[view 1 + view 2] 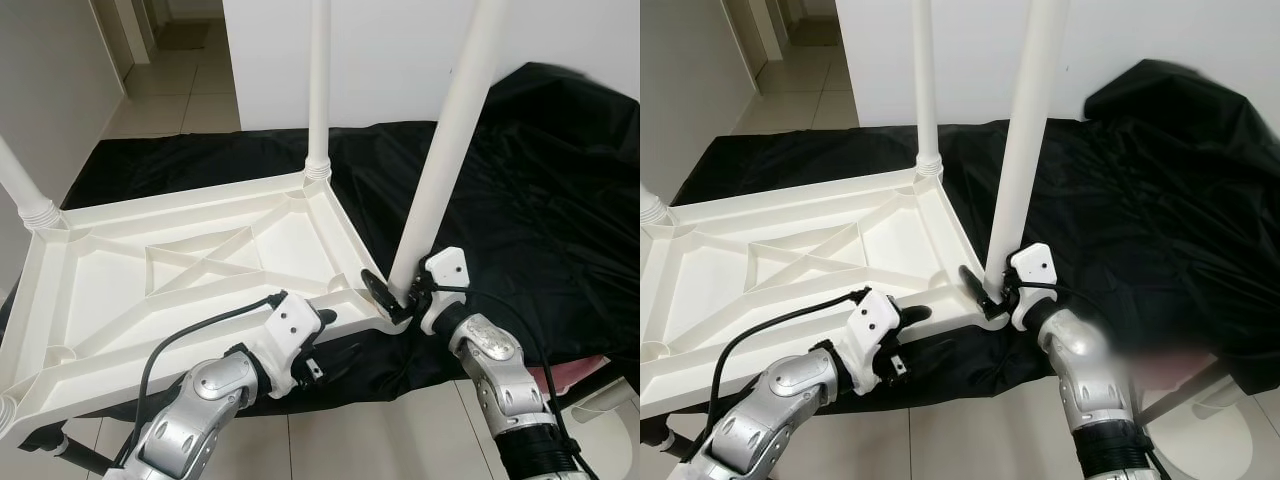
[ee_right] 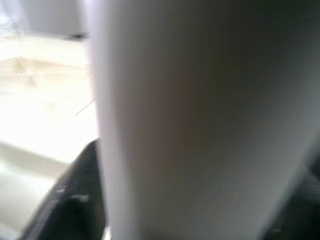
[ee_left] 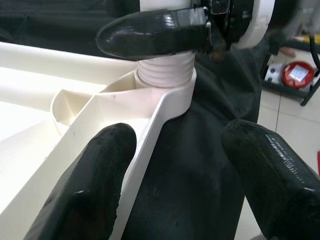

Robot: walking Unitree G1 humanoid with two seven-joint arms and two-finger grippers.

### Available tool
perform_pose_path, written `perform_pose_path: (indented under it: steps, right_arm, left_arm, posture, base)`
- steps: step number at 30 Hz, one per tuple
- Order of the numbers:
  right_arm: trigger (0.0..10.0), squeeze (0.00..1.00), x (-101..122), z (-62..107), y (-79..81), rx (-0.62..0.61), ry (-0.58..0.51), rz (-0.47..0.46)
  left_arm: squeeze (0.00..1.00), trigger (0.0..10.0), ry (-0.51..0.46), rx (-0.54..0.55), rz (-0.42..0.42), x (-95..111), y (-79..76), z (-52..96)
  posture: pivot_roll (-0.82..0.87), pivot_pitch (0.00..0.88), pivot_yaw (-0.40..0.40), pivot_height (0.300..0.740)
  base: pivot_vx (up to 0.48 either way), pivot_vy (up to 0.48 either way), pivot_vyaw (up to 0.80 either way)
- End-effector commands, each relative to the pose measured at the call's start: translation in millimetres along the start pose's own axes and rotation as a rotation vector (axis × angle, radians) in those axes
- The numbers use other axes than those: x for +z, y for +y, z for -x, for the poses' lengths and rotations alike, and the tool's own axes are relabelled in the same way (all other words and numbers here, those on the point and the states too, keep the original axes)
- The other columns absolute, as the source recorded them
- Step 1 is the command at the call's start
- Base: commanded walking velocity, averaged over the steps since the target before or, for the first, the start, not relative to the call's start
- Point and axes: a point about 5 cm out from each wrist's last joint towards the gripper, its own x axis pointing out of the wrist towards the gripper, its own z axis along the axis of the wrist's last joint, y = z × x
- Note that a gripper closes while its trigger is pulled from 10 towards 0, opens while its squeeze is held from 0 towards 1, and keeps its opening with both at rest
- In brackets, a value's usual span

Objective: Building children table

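A white plastic table top (image 1: pixel 110 290) lies upside down on a black cloth (image 1: pixel 560 180). Three white legs stand up from its corners: one at the far corner (image 1: pixel 319 90), one on the left (image 1: pixel 18 180), and one at the near right corner (image 1: pixel 445 160). My right gripper (image 1: pixel 402 296) is shut on the base of that near right leg, just above its threaded collar (image 3: pixel 165 75). My left gripper (image 1: pixel 335 338) is open at the table's front rim (image 3: pixel 145 135), close to the same corner. One finger (image 3: pixel 95 185) is over the rim and the other (image 3: pixel 270 175) is outside, over the cloth.
A white wall (image 1: pixel 390 50) rises right behind the cloth. Tiled floor and a doorway (image 1: pixel 180 60) lie at the far left. A red object (image 1: pixel 578 375) sits low at the near right, beside my right arm. The cloth bunches up at the far right.
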Motion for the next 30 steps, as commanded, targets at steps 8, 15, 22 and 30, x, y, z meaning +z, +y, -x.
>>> perform_pose_path:
  steps: [8, 15, 22, 30]
  right_arm:
    - [0.0, 0.00, -12.2, -4.1, 0.2, 0.082, 0.035, -0.005]
    - [10.0, 0.00, -15.2, -4.2, 0.5, 0.055, 0.022, -0.055]
    - [10.0, 0.00, -11.1, -2.8, 5.3, -0.096, -0.022, -0.099]
    - [10.0, 0.00, -15.3, 3.3, 17.2, -0.368, 0.027, -0.161]
  left_arm:
    - [0.00, 10.0, 0.004, -0.042, -0.002, 1.5, -2.5, 0.7]
    - [0.00, 10.0, -0.009, -0.029, -0.002, 3.2, -1.3, -2.4]
    - [0.00, 10.0, -0.027, -0.008, -0.014, 6.4, 3.2, -5.7]
    - [0.00, 10.0, -0.029, 0.033, -0.010, 6.9, 13.4, -4.0]
  posture:
    - [-0.02, 0.042, 0.032, 0.740]
    - [-0.02, 0.025, 0.020, 0.740]
    - [-0.03, 0.022, 0.010, 0.740]
    - [-0.04, 0.044, 0.003, 0.740]
  base:
    - [0.000, 0.000, 0.00]
    - [0.000, 0.000, 0.00]
    - [0.000, 0.000, 0.00]
    - [0.000, 0.000, 0.00]
